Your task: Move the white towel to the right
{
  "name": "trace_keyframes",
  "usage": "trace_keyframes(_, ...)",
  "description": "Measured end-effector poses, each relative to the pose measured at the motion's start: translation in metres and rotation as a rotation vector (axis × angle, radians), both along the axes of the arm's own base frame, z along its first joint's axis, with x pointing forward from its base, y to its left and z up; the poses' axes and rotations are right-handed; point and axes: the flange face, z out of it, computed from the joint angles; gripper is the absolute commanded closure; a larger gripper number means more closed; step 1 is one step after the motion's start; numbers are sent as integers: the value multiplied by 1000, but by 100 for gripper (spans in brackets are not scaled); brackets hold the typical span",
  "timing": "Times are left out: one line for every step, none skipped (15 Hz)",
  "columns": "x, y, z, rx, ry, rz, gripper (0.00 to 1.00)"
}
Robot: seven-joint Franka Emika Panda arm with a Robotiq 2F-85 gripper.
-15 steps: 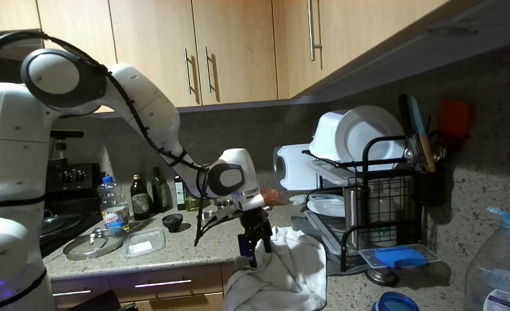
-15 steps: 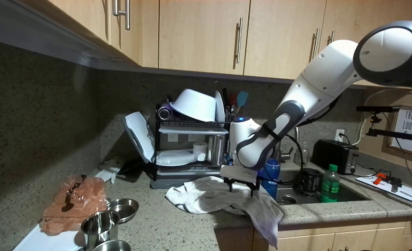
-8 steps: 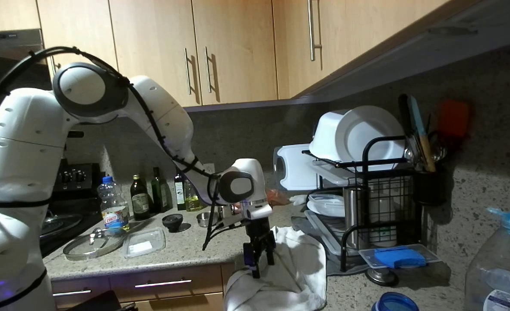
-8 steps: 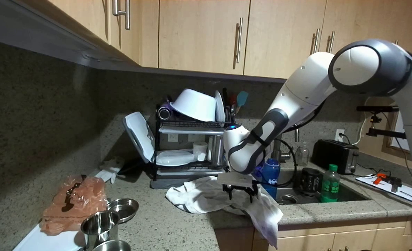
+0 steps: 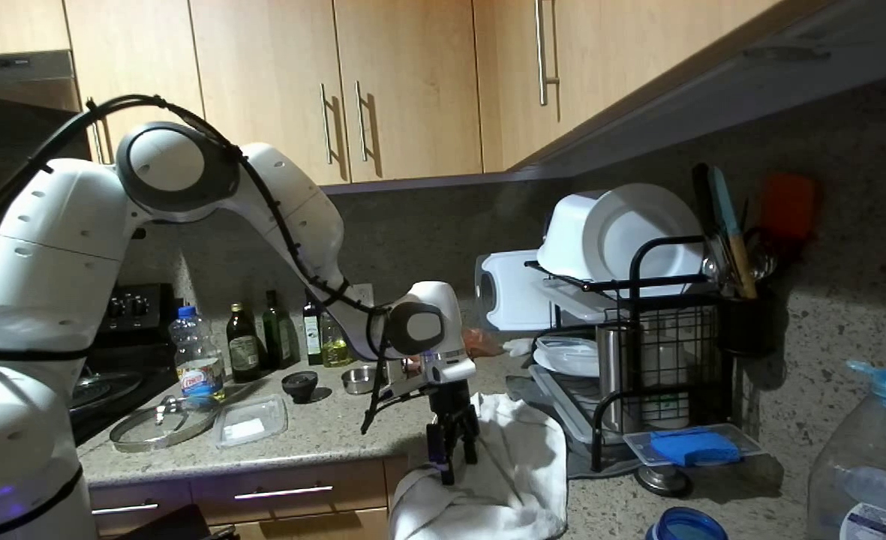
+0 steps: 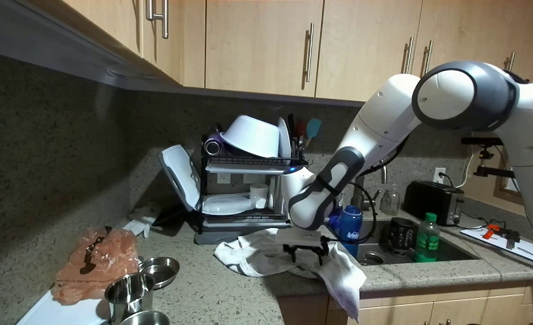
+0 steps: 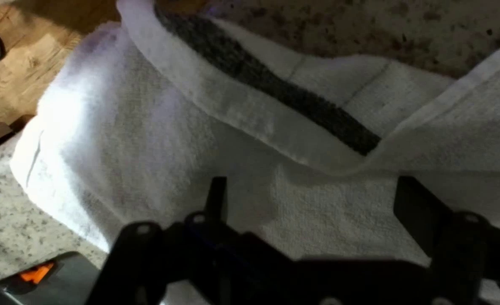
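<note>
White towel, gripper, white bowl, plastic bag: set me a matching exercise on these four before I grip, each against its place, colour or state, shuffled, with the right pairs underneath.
Things
1. white towel
2. gripper
3. white bowl
4. plastic bag

Place, colour or state
A. on the upper tier of the dish rack
B. pale orange
C. partly hanging off the counter
D. open

Right pairs: 1-C, 2-D, 3-A, 4-B
</note>
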Motion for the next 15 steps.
trace_keyframes(1,2,1,-3,0,8,0)
trace_keyframes(2,4,1,-6,0,15,0)
trace_keyframes(3,5,1,-9,0,20,0)
trace_keyframes(3,7,2,-12,0,26,0)
trace_keyframes(4,7,2,-16,0,30,0)
trace_keyframes(4,7,3,-20,0,34,0)
trace_keyframes(4,8,3,-23,0,39,0)
trace_keyframes(4,7,3,-25,0,41,0)
trace_keyframes(4,8,4,-25,-1,42,0)
trace_keyframes(5,8,4,-25,-3,44,0)
trace_keyframes(5,9,5,-26,-6,47,0)
trace_keyframes(6,10,6,-27,-9,50,0)
trace_keyframes(6,10,7,-27,-13,52,0)
trace_keyframes(7,11,9,-27,-17,55,0)
trace_keyframes(7,13,12,-27,-22,58,0)
